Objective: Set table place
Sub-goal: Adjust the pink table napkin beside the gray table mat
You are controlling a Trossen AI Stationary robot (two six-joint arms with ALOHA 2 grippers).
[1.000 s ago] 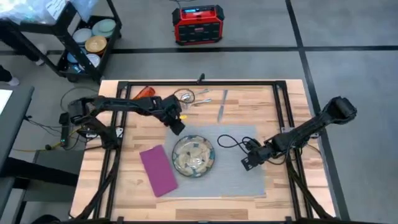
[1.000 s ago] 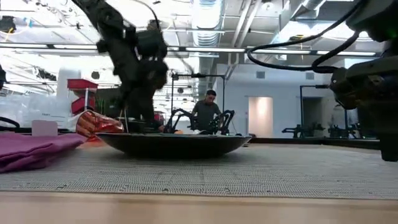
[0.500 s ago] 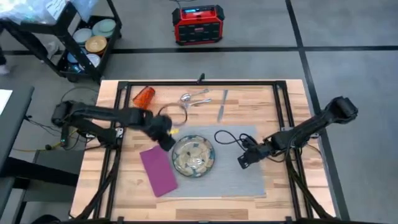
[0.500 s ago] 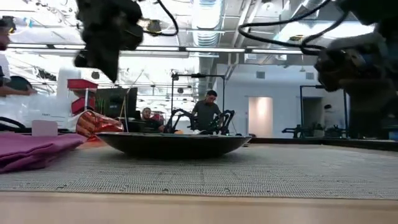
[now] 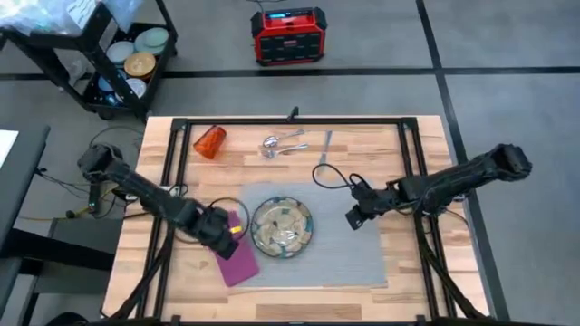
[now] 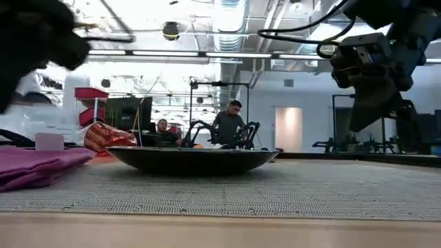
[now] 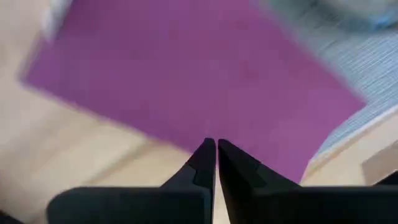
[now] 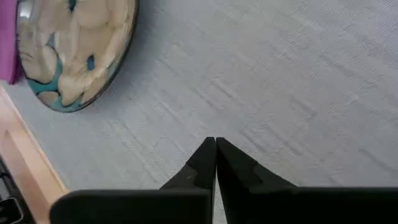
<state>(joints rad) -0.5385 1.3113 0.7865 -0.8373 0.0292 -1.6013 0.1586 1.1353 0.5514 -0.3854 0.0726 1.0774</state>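
Note:
The magenta napkin (image 5: 236, 257) lies flat, partly on the left edge of the grey placemat (image 5: 344, 258) and partly on the table (image 5: 190, 290). The round patterned plate (image 5: 282, 228) rests on the placemat. My left gripper (image 5: 224, 230) is shut above the napkin's left edge, and I see no touch. My right gripper (image 5: 354, 218) is shut above the placemat (image 8: 280, 93), to the right of the plate (image 8: 74, 50). The orange cup (image 5: 209, 142) lies on its side at the far left. The fork and spoon (image 5: 282, 143) and the knife (image 5: 323, 149) lie near the far edge.
A black rail frame (image 5: 290, 120) runs around the tabletop. A red box (image 5: 287, 34) and a cart with dishes (image 5: 127, 63) stand on the floor beyond the table. In the low view, people (image 6: 229, 124) are in the room behind the plate (image 6: 193, 160).
My left gripper has swung from beyond the plate's far left side toward the table's near left, and is now over the napkin. My right gripper has moved a little toward the far edge, staying over the placemat. Nothing on the table has moved.

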